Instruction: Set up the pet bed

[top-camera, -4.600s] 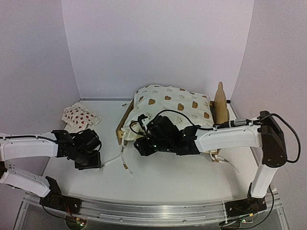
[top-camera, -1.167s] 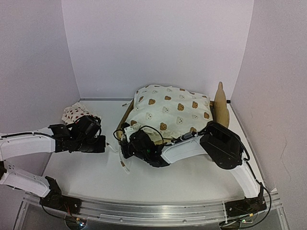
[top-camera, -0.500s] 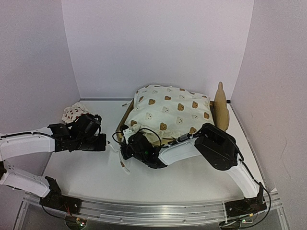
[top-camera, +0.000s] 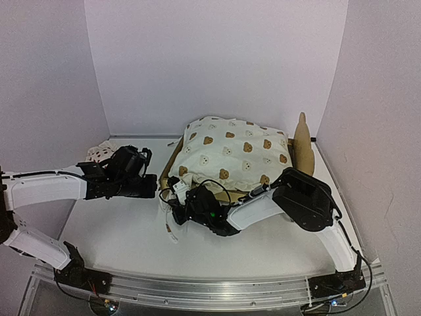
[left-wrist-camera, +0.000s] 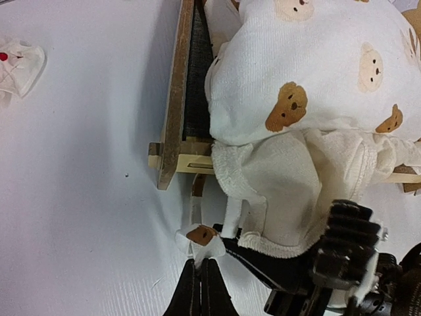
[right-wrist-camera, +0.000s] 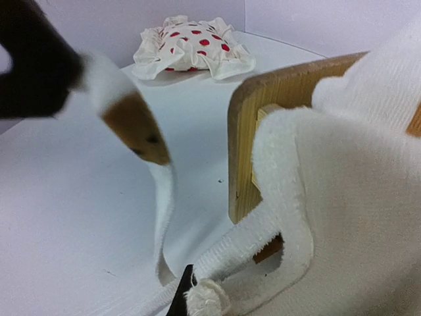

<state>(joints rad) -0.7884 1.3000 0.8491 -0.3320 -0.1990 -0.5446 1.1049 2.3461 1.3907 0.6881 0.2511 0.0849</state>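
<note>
The pet bed (top-camera: 172,162) is a light plywood frame with its headboard (top-camera: 302,146) at the right. A cream bear-print cushion (top-camera: 230,153) is piled on it. In the left wrist view the frame's side rail (left-wrist-camera: 175,99) and dark felt base show beside the cushion (left-wrist-camera: 316,59). My left gripper (left-wrist-camera: 200,264) is shut on a white cushion tie with a brown tip (left-wrist-camera: 201,235), just off the frame's near corner. My right gripper (right-wrist-camera: 191,294) is shut on a second tie (right-wrist-camera: 263,230) that runs round the wooden corner post (right-wrist-camera: 253,131). The two grippers (top-camera: 152,189) (top-camera: 173,195) are close together.
A small white pillow with red strawberries (right-wrist-camera: 194,45) lies at the back left, mostly hidden behind my left arm (top-camera: 46,187) in the top view. A loose tie (top-camera: 172,232) trails on the table. Walls close in the back and both sides.
My left gripper has moved right and toward the bed's corner, carrying the brown-tipped tie. My right gripper has shut on the other tie and shifted left.
</note>
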